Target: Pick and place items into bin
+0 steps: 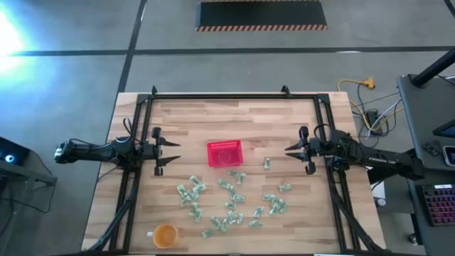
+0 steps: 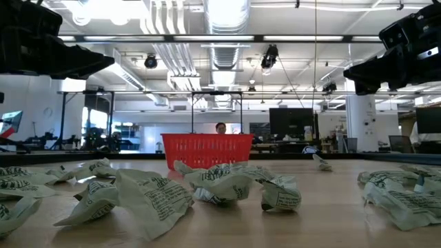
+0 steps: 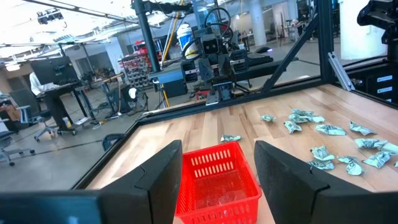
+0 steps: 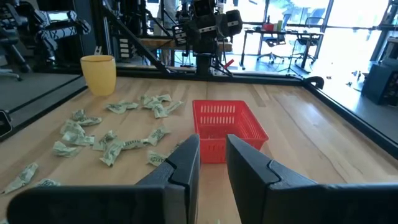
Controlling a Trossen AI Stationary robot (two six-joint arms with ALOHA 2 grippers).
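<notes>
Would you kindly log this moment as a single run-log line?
left claw: open, left of basket | right claw: open, right of basket | red basket: no packets visible inside | packets: scattered on table | orange cup: near edge

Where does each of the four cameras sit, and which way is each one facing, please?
High view: above the table, looking straight down; both arms show, left gripper and right gripper open either side of the red basket.
Low view: at tabletop height, looking level past packets into the room; both arms show dark in the top corners.
Left wrist view: on the left arm, facing the basket between its own fingers.
Right wrist view: on the right arm, facing the basket and orange cup.
All four share the basket and packets.
</notes>
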